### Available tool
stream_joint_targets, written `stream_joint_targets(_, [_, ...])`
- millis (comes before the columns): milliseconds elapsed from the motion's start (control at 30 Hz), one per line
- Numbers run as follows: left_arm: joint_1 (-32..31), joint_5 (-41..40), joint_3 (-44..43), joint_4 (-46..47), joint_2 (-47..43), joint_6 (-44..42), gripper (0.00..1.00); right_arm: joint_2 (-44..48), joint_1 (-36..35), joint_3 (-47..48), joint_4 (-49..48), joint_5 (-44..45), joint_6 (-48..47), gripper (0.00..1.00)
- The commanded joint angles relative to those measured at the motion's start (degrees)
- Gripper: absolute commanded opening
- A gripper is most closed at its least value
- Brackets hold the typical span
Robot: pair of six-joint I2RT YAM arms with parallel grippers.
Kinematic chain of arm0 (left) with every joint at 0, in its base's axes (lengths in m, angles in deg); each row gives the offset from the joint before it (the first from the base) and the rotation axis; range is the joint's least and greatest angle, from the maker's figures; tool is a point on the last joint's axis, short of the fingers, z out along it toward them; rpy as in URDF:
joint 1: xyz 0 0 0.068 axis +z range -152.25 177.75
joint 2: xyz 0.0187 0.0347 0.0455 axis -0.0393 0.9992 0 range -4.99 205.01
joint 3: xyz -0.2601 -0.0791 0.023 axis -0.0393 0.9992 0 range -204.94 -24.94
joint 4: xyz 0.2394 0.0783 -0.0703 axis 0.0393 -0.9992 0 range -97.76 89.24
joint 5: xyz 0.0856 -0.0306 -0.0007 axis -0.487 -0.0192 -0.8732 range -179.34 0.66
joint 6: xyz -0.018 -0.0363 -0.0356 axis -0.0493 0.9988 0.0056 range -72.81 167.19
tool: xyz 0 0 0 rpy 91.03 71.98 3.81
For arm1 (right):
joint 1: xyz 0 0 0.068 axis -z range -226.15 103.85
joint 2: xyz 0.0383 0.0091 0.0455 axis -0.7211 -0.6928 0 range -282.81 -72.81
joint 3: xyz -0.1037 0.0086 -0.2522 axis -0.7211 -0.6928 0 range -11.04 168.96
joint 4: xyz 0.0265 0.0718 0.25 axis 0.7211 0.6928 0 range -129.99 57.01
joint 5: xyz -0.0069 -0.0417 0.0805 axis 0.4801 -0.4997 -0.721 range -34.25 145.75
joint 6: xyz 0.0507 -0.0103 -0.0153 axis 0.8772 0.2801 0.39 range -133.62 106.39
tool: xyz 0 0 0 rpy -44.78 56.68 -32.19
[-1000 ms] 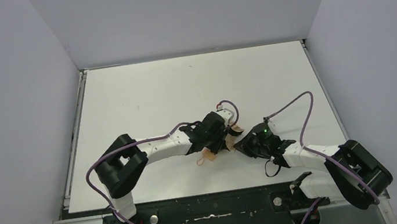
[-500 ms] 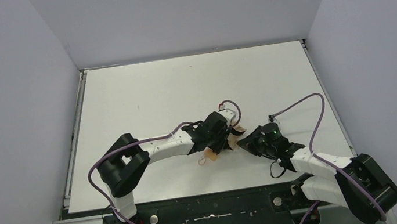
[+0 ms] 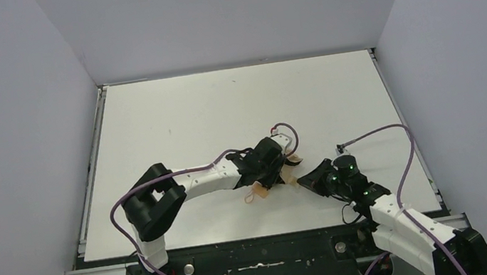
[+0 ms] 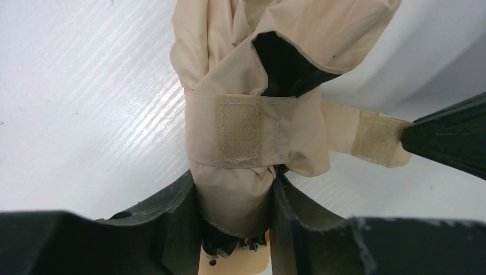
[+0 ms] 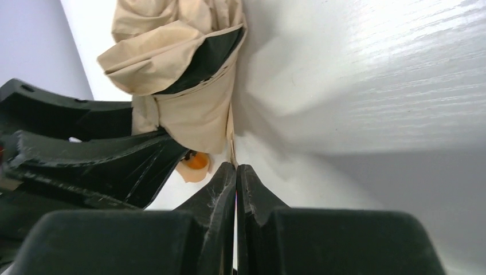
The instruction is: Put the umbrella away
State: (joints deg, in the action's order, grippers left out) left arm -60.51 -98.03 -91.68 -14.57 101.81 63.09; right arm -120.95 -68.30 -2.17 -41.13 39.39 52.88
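While the left tool (image 4: 235, 209) clamps the rolled canopy from both sides, partly closed round it, the umbrella (image 4: 218, 63) sits lower centre in the top view, low over the worktop (image 3: 222, 104). Can't tell if it's resting on it. The handle (image 3: 260, 192) pokes out toward the bottom of that frame.

Right tool (image 5: 236, 172): jaws pressed together on the free end of the strap (image 4: 344, 129), a thin tan edge running into the seam between them. In the left wrist view the strap runs from the bundle off to the right edge.

Handling, my read:
- Light overall. Fabric is soft and probably slick, and the loose folds at the top of the frame will want to puff open.
- Ribs inside look thin, so squeeze the bundle only firmly enough to hold it.
- Best hold on the body is where the left tool already is, near the handle end.
- Strap is floppy. Pinch it right behind the end patch (image 4: 375, 137), or it could slide out.
- End patch likely has to land on the velcro patch (image 4: 239, 132) on the band, so keep the strap taut while wrapping.
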Motion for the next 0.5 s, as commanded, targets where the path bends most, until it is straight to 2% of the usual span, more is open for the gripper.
stream_joint_targets(0, [0.79,-5.40,3.63,-15.83,5.78,-0.52,0.00,6.60,1.51,0.49,6.21,-3.93,-2.54,0.00])
stream_joint_targets(133, [0.85,-5.83,3.68,-15.91,6.04,-0.56,0.00,10.33,3.37,-0.44,3.64,-7.11,-0.84,0.00])
stream_joint_targets(300, [0.81,-6.21,3.92,-15.93,6.06,-0.70,0.00,9.85,4.18,-2.26,-11.63,-10.50,4.27,0.00])
stream_joint_targets(467, [0.48,-6.25,4.08,-15.45,6.03,-1.60,0.00,2.62,4.24,-0.60,-25.55,-11.90,6.62,0.00])
